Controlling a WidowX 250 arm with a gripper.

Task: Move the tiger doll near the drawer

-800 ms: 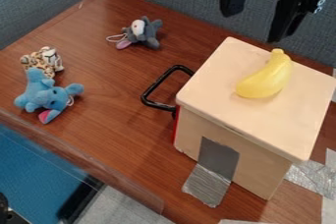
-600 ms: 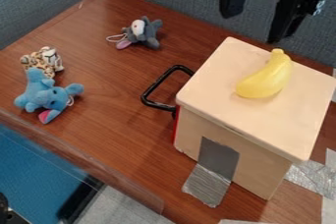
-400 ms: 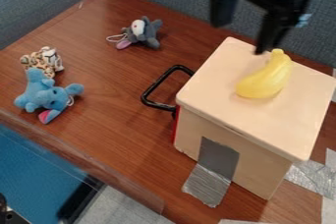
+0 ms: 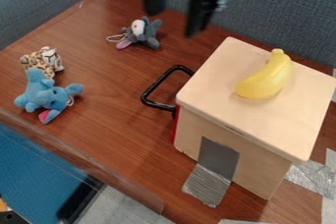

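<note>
Gripper (image 4: 173, 23) had swung from over the far edge of the drawer unit (image 4: 223, 83) to beyond its handle side, still high. Jaws released, spread wide, nothing between. Tiger doll (image 4: 49, 62) hadn't moved: well out from the unit's handle side, beside the blue doll (image 4: 41, 94). Looked like approach, pick still pending.

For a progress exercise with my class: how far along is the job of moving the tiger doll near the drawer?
Nothing looks done: the spotted doll, presumably the tiger, lies at the left beside the blue doll, away from the drawer's black handle. Nothing is in hand: the hand is open and empty above the table's far side. Left: grasp the doll, carry it over, release it near the drawer.
</note>
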